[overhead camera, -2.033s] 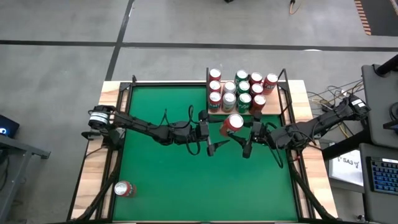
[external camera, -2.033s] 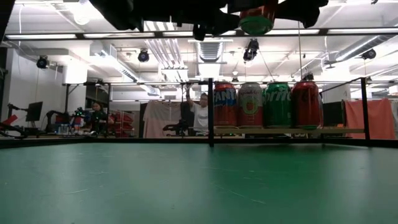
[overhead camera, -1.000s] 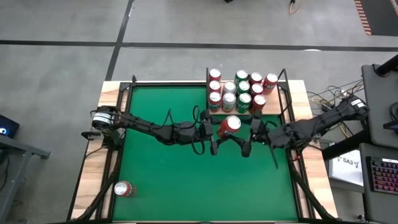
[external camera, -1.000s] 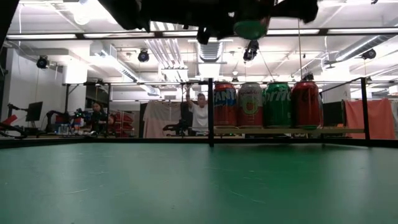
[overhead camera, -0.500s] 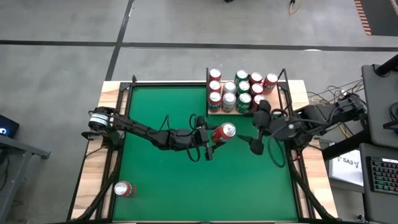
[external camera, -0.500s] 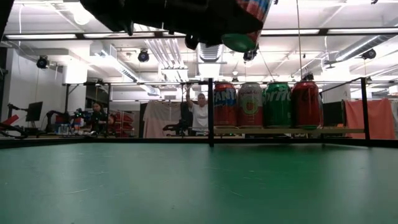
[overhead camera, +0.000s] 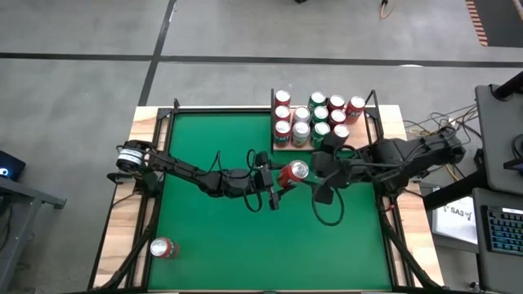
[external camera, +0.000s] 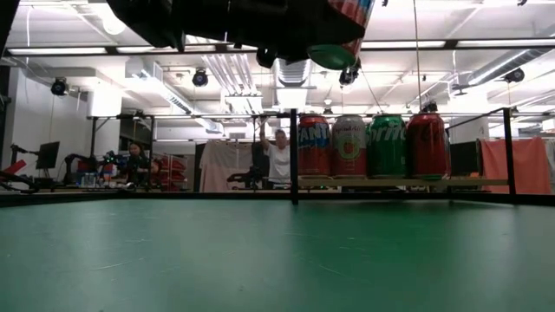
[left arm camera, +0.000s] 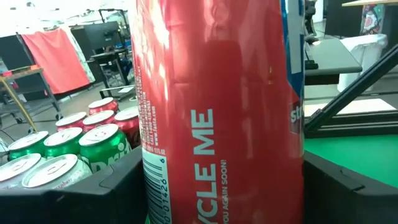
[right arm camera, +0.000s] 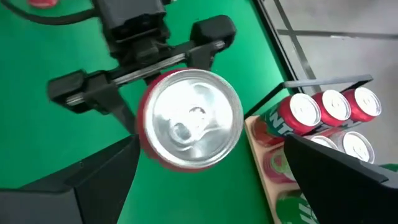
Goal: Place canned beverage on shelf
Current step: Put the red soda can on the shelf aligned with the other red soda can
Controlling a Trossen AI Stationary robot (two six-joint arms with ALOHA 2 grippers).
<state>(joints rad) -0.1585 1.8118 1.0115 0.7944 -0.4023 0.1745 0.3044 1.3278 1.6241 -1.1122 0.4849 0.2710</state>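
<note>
One can (overhead camera: 294,172) hangs in the air just short of the shelf (overhead camera: 280,145), clamped in the left gripper (overhead camera: 278,178). Beside it, the right gripper (overhead camera: 321,174) gapes wide, empty. Likely a handover; next, the right must close on the can.

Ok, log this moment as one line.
left claw: shut on red can, held above green table | right claw: open, beside can | shelf: cans on it, held can not placed

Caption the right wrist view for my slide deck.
Left gripper holds a red can above green felt, with the right gripper's open fingers on both sides.
</note>
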